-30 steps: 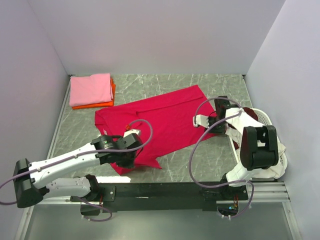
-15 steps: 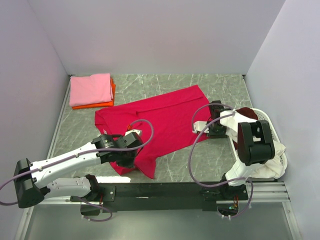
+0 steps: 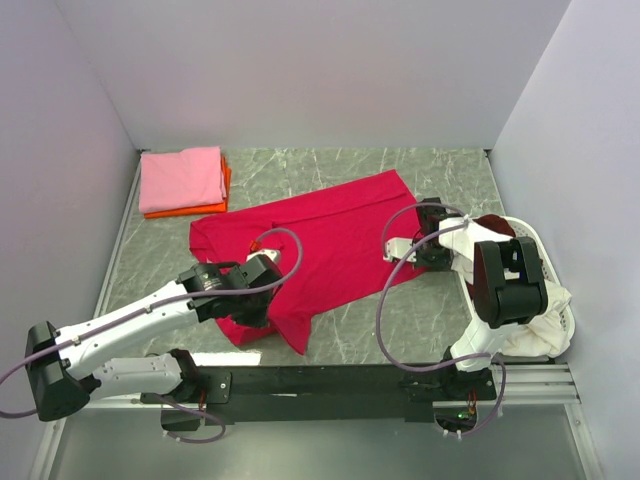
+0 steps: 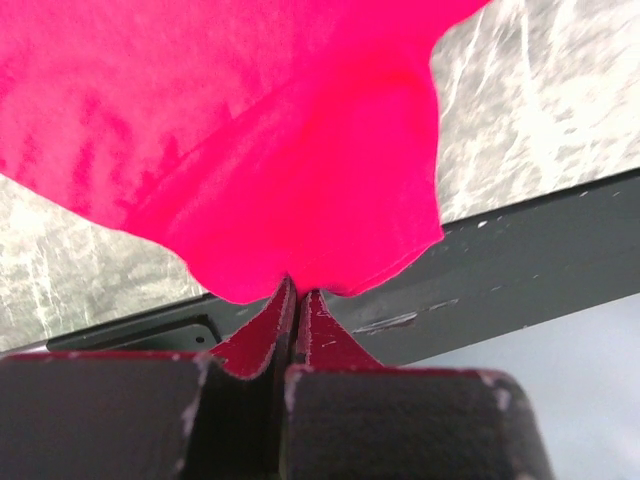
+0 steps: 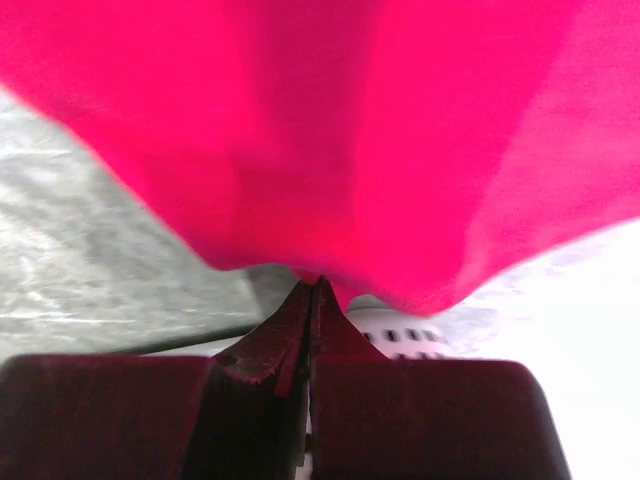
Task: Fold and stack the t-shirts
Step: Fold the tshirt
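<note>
A crimson red t-shirt (image 3: 320,240) lies spread across the middle of the marble table, its near edge bunched. My left gripper (image 3: 262,290) is shut on its near left hem; the left wrist view shows the red t-shirt (image 4: 290,170) pinched at the tips of my left gripper (image 4: 296,290). My right gripper (image 3: 415,250) is shut on the shirt's right edge. Seen from the right wrist, the red t-shirt (image 5: 330,130) lies at the tips of my right gripper (image 5: 314,285). A folded pink t-shirt (image 3: 182,178) rests on an orange t-shirt (image 3: 222,190) at the back left.
A white oval basket (image 3: 560,310) stands at the right edge behind my right arm, with a maroon garment (image 3: 492,224) and pale cloth in it; the white basket (image 5: 400,330) also shows under the right wrist. The dark front rail (image 3: 350,380) runs along the near table edge.
My right gripper shut on the shirt's right edge. My left gripper carried the near hem away from the front rail, and the near corner swung toward the rail.
</note>
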